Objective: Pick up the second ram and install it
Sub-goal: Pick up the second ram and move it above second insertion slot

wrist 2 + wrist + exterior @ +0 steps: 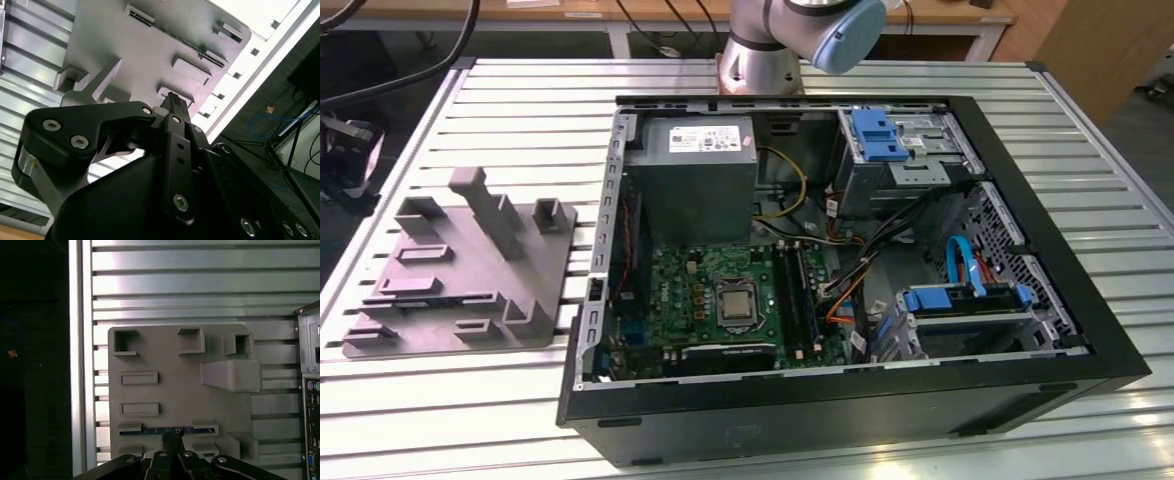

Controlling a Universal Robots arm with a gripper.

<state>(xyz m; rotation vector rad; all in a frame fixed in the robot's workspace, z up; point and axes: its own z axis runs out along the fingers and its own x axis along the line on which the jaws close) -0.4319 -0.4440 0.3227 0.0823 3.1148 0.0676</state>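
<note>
slatted metal table (454, 400) carries everything. open computer case (854, 410) lies on its side and takes most of the table, with the green motherboard (680, 290) showing on its floor. arm base (761, 60) stands at 12 o'clock of the case. grey holder block (520, 290) sits on the table at 9 o'clock of the case, apart from it. in both wrist views i read the gripper (171, 439) (172, 100) hanging above the block and clear of it, fingers pressed together, nothing between them. second ram (167, 430) stands on edge in a slot toward the block's 6 o'clock end by the exterior view. in the first wrist view its blue edge shows just past the fingertips.
</note>
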